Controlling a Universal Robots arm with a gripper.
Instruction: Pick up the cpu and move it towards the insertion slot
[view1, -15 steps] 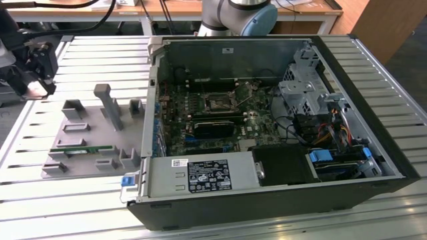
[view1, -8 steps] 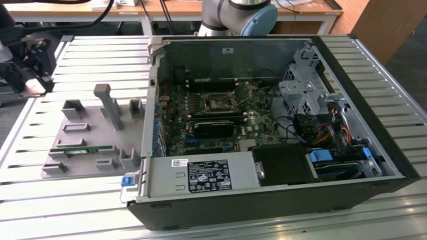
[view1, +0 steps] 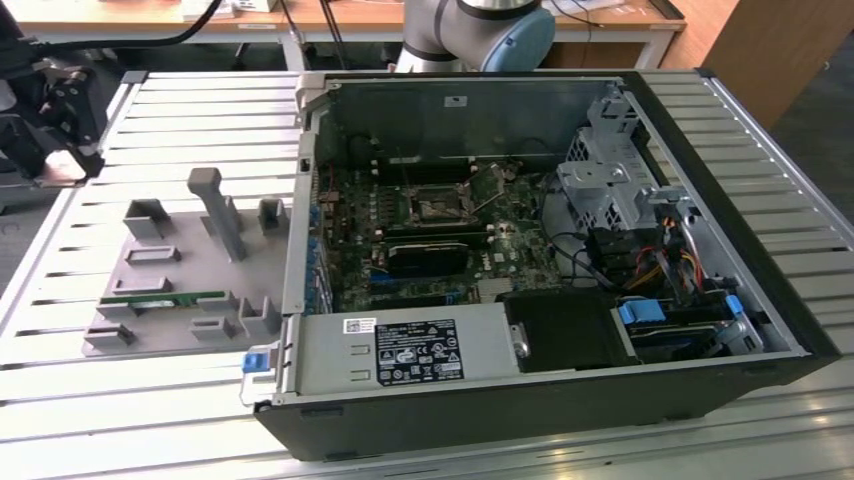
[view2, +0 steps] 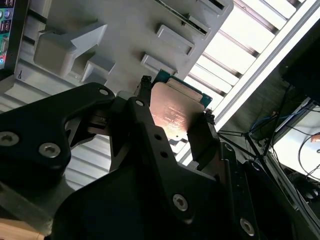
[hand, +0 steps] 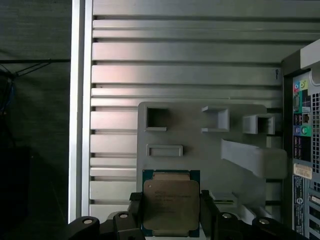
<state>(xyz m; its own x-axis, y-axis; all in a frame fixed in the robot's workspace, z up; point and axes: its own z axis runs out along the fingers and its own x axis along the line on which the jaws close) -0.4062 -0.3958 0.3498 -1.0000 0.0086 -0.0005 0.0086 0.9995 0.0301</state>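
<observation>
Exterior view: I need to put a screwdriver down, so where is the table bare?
The table is bare beyond the grey tray and in front of it, on the exterior view's left of the case. Tray and case interior are crowded.

Your gripper (view2: 177, 100) is matte black all over, with two flat, angular fingers (view2: 150, 130) that carry a row of small round holes along their faces. Just behind the fingers sit broad black link plates with rounded corners, pinned by silver socket-head screws (view2: 50, 149). Farther back from the gripper, your arm (view1: 478, 28) has a pale grey rounded joint with a light blue cap, and a black cable (view1: 120, 42) trails away from the wrist end.
</observation>
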